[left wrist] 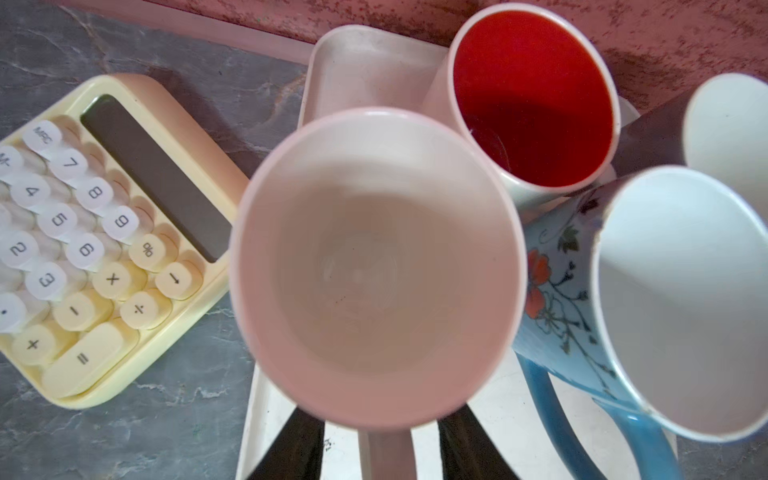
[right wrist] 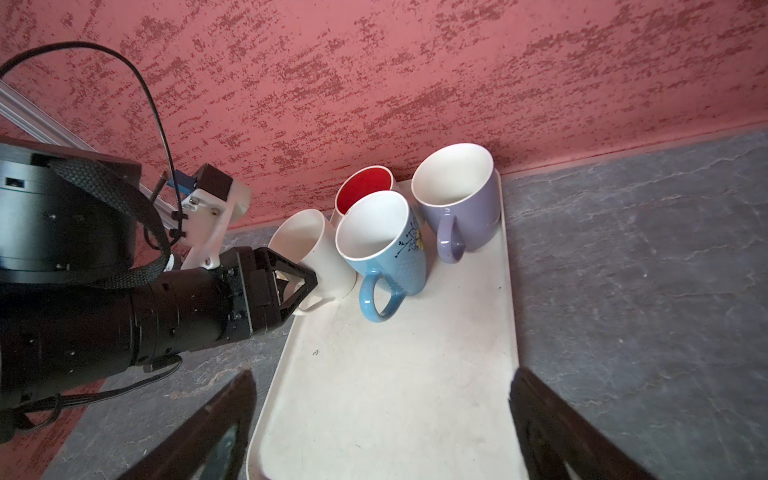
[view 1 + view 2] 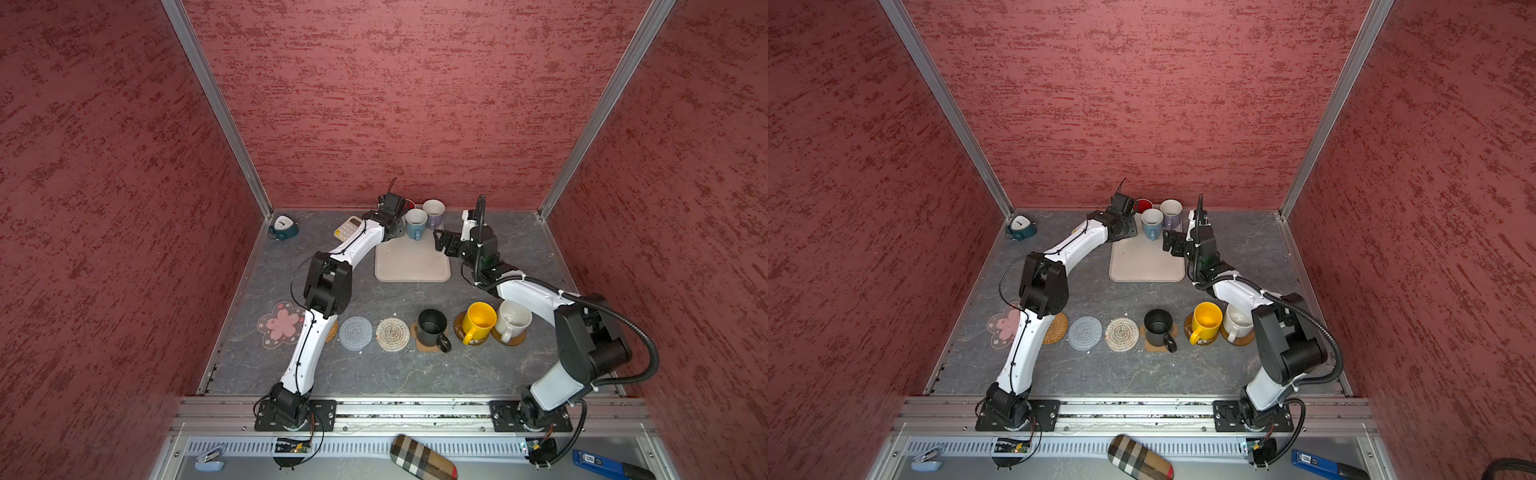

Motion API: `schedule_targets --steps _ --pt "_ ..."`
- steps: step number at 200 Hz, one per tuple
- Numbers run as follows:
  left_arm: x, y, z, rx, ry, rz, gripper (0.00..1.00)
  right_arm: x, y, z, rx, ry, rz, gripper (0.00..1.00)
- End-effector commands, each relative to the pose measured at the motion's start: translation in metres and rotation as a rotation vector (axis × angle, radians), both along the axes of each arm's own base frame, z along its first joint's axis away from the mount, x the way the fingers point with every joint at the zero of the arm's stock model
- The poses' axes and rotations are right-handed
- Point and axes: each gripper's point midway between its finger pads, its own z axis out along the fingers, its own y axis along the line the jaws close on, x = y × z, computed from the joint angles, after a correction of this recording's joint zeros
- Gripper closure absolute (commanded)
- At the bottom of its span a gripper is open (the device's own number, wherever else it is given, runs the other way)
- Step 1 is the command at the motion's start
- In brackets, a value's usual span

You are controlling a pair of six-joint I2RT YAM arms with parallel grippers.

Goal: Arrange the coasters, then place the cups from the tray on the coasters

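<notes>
Clock is read on the table in both top views, with 12 at the back wall.

Far band:
- Yellow calculator (image 3: pixel 346 227) at 11, lying on the table beside the tray (image 3: pixel 411 266).
- Left gripper (image 1: pixel 384 432) at the tray's 10 o'clock edge. Jaws partly apart, one finger on each side of the cream mug (image 1: pixel 374 266) handle. A slit of tray shows on both sides, so it is not clamped.
- The cream mug stands on the tray, hidden under the wrist in both top views.
- Red-lined mug (image 2: pixel 365 187) at the tray's 12. Blue mug (image 2: pixel 390 257) just at its 6. Lavender mug (image 2: pixel 465 216) at the tray's 1. All three stand on the tray.
- Right gripper (image 3: pixel 441 244) at the tray's 3 o'clock edge, jaws wide apart, holding nothing.

Near row, from 8 round to 4:
- Pink flower coaster (image 3: pixel 281 325), bare.
- Woven tan coaster (image 3: pixel 1057 328), half hidden by the left arm.
- Grey crocheted coaster (image 3: pixel 355 333), bare.
- Beige crocheted coaster (image 3: pixel 392 334), bare.
- Black mug (image 3: pixel 432 326) on a brown coaster (image 3: pixel 426 347).
- Yellow mug (image 3: pixel 481 319) on a glossy brown disc (image 3: pixel 458 326).
- White mug (image 3: pixel 514 319) on a second brown disc (image 3: pixel 517 340).
</notes>
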Motion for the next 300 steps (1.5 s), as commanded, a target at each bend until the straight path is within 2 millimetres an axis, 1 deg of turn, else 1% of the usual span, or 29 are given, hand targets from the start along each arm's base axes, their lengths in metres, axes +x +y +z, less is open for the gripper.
schedule_targets --steps 1,22,59,101,138,163,168,185,207,221,246,271,300 --pt "0.001 0.005 -0.015 0.019 0.033 -0.003 0.59 0.003 0.001 -0.003 0.015 -0.008 0.004 0.05" --pt "0.000 0.005 -0.017 0.018 0.038 -0.003 0.62 0.003 0.000 -0.003 0.015 -0.009 0.003 0.05" --pt "0.000 0.005 -0.018 0.017 0.040 -0.006 0.72 0.004 0.001 -0.005 0.015 -0.005 0.004 0.05" --pt "-0.001 0.005 -0.020 0.017 0.049 -0.008 0.79 0.004 0.001 -0.005 0.016 -0.005 0.005 0.05" --pt "-0.002 0.006 -0.014 0.022 0.046 -0.021 0.89 0.004 0.001 -0.005 0.014 -0.005 0.005 0.04" --pt "-0.003 0.007 -0.007 0.019 0.043 -0.027 0.98 0.004 0.001 -0.005 0.013 -0.007 0.006 0.04" --pt "-0.003 0.007 -0.004 0.018 0.036 -0.027 1.00 0.004 0.002 -0.005 0.012 -0.009 0.015 0.04" --pt "-0.004 0.006 0.004 0.015 0.026 -0.034 1.00 0.002 0.004 -0.005 0.011 -0.013 0.035 0.02" --pt "-0.004 0.006 0.021 0.013 0.003 -0.049 1.00 0.000 0.003 -0.001 0.015 -0.023 0.046 0.01" --pt "-0.006 0.004 0.035 0.008 -0.017 -0.067 1.00 -0.001 0.004 0.000 0.022 -0.021 0.059 0.01" --pt "-0.010 0.005 0.069 -0.002 -0.061 -0.093 1.00 -0.003 0.006 0.003 0.033 -0.007 0.080 0.01" --pt "-0.022 0.003 0.098 -0.010 -0.088 -0.125 1.00 -0.004 0.007 0.013 0.039 -0.012 0.085 0.01" --pt "-0.043 0.003 0.126 -0.019 -0.129 -0.146 1.00 -0.008 0.006 0.026 0.047 -0.014 0.087 0.01"
